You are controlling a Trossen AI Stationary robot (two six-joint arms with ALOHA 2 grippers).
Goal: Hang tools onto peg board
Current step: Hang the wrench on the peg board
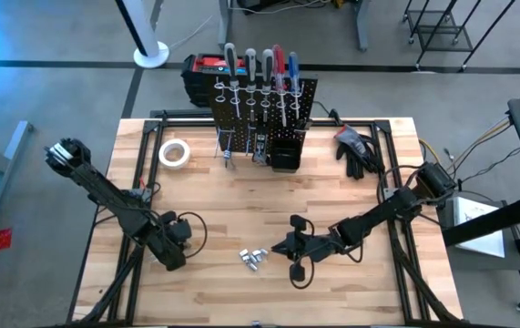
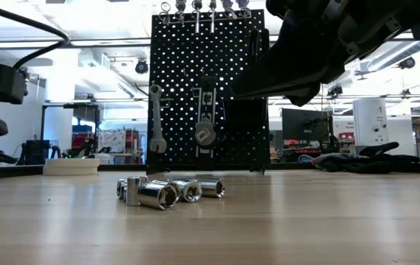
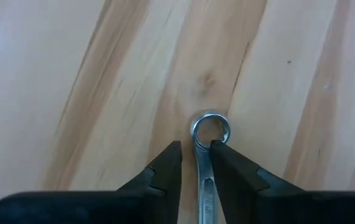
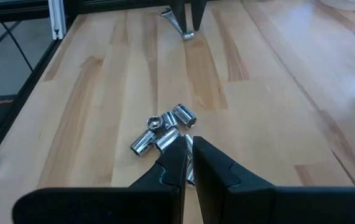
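Wooden worktop (image 1: 332,200) carries the peg board (image 1: 261,105) at its far edge, already holding screwdrivers and hung wrenches. Loose sockets (image 1: 254,259) lie near the front. Left pincer (image 3: 194,163) narrows around a silver wrench (image 3: 209,134) on the wood; right pincer (image 4: 189,152) is closed, empty, by the sockets. Much remains, I judge.

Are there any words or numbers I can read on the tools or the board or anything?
None can be read.
The black-and-red case behind the peg board has light marks, too small to read.
The sockets and the wrench between the left gripper fingers show no readable stamp.
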